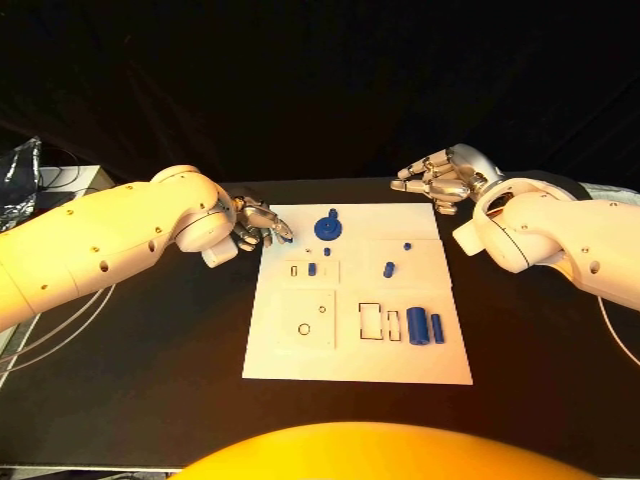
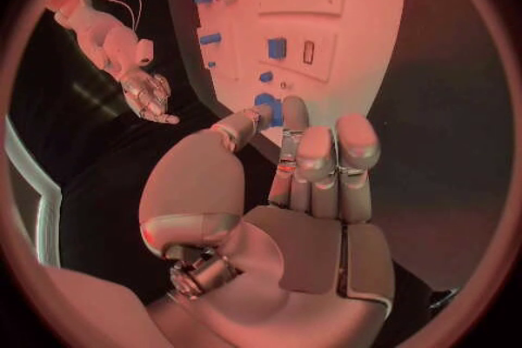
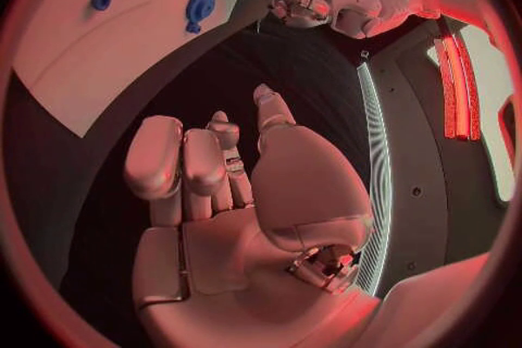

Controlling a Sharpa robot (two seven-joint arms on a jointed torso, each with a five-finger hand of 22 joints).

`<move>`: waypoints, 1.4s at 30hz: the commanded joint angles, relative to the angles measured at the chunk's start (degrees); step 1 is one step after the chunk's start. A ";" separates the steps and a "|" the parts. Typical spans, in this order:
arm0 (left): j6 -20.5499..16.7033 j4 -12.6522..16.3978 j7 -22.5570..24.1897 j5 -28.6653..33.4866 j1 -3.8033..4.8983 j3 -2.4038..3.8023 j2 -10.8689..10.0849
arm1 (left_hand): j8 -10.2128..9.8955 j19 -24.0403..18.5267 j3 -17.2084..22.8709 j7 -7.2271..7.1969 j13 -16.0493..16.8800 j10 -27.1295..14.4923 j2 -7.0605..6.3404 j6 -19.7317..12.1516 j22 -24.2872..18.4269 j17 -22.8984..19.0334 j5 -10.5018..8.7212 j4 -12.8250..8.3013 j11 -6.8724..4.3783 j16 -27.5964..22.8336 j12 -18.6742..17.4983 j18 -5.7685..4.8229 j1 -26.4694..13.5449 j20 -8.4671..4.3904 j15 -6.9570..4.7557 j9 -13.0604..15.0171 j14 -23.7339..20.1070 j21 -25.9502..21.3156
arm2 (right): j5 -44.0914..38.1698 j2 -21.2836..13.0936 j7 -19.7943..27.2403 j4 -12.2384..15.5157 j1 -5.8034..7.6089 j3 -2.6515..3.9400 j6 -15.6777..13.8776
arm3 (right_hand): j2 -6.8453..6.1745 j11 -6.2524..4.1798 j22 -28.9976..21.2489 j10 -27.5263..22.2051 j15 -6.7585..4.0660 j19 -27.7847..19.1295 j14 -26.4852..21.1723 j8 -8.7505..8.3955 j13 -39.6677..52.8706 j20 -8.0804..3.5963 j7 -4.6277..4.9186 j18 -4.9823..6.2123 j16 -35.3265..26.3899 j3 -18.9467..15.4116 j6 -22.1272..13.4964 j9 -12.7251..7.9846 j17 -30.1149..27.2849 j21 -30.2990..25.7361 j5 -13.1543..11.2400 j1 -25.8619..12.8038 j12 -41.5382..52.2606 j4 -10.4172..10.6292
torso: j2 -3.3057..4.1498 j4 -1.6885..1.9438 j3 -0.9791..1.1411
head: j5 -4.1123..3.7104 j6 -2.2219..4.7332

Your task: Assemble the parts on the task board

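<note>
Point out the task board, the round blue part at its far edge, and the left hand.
task board (image 1: 407, 360): head view, bare near-right area.
round blue part (image 1: 329, 227): head view, its middle.
left hand (image 1: 258, 226): head view, its knuckles.

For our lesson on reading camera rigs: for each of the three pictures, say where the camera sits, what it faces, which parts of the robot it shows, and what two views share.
Head view: on the robot's head, looking down at the task board; both arms enter, left hand at the board's far left corner, right hand beyond its far right corner.
Left wrist view: behind the left hand, facing the board; right hand beyond.
Right wrist view: behind the right hand, facing the board and left hand.
Shared: the round blue gear-like part.
</note>
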 commanded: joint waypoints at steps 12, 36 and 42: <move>-9.11 6.05 -0.82 -3.24 -1.65 -3.35 -2.58 | -1.76 1.49 3.93 -2.73 0.77 4.21 0.08 6.02 3.76 2.92 0.90 -5.46 -0.79 2.99 -1.90 -1.16 -0.54 0.45 -0.16 17.49 0.72 2.17 | -0.57 0.04 0.17 -0.24 -0.05 0.02 1.31 | 0.13 -0.20 7.83 -0.02 -0.26 2.31 0.03 -0.26 -0.01 -0.19 0.43 -0.16 -0.36 -0.11 -0.12 0.04 -0.07 -0.14 -0.09 -0.15 -0.13 -0.13 | -0.49 0.10 0.13 | 0.30 -0.62; -8.89 6.47 -1.09 -9.10 -3.93 -4.45 -0.52 | -2.96 1.51 3.16 -2.74 2.36 4.56 0.61 6.55 3.90 2.91 0.61 -5.46 -0.74 2.89 -3.19 -1.19 -0.36 0.42 -0.15 18.17 0.71 2.20 | -0.61 -0.07 0.20 -0.05 -0.07 0.01 1.47 | 0.08 -0.20 7.82 -0.01 -0.26 2.30 0.01 -0.26 0.00 -0.19 0.41 -0.15 -0.41 -0.13 -0.10 0.04 -0.13 -0.19 -0.09 -0.22 -0.15 -0.06 | -0.48 0.11 0.16 | 0.17 -1.21; -7.95 6.38 -1.26 -9.70 -3.95 -4.55 -0.24 | -2.97 1.50 3.13 -2.71 2.57 4.45 0.68 6.46 3.92 2.84 0.63 -5.43 -0.72 2.85 -3.25 -1.19 -0.33 0.43 -0.15 18.34 0.69 2.18 | -0.61 -0.07 0.19 -0.04 -0.07 0.01 1.53 | 0.08 -0.20 7.82 -0.01 -0.26 2.30 0.01 -0.26 0.00 -0.19 0.41 -0.15 -0.41 -0.13 -0.10 0.04 -0.13 -0.19 -0.09 -0.22 -0.15 -0.06 | -0.50 0.08 0.19 | 0.24 -1.26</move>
